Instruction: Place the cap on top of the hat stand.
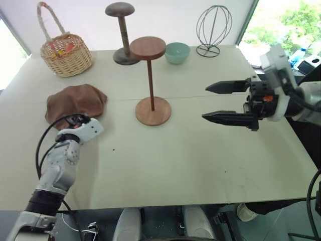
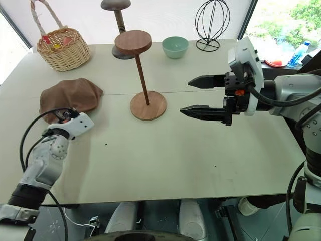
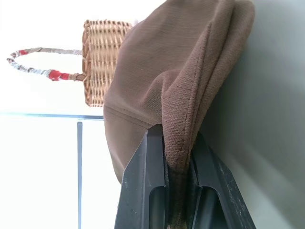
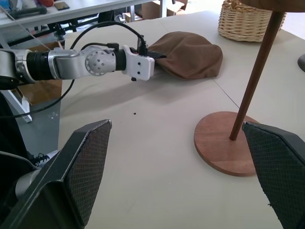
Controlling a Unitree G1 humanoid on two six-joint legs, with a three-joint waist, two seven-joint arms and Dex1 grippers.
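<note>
— Two tools are seen over the table; which is nearer the cap?
— The left tool: it is clamped on the cap's near edge, the cap lying flat at the table's left.
— And the hat stand?
— It is set upright to the cap's right, top disc well above; the right tool is held spread wide, empty, beyond it.

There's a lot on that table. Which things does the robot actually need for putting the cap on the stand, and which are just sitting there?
Needed:
- cap, pinched by the left gripper
- hat stand, reddish, flat round top
- right gripper, open beside the stand

Just sitting there:
- wicker basket
- darker dome-topped stand
- wire globe stand
- green bowl
</note>
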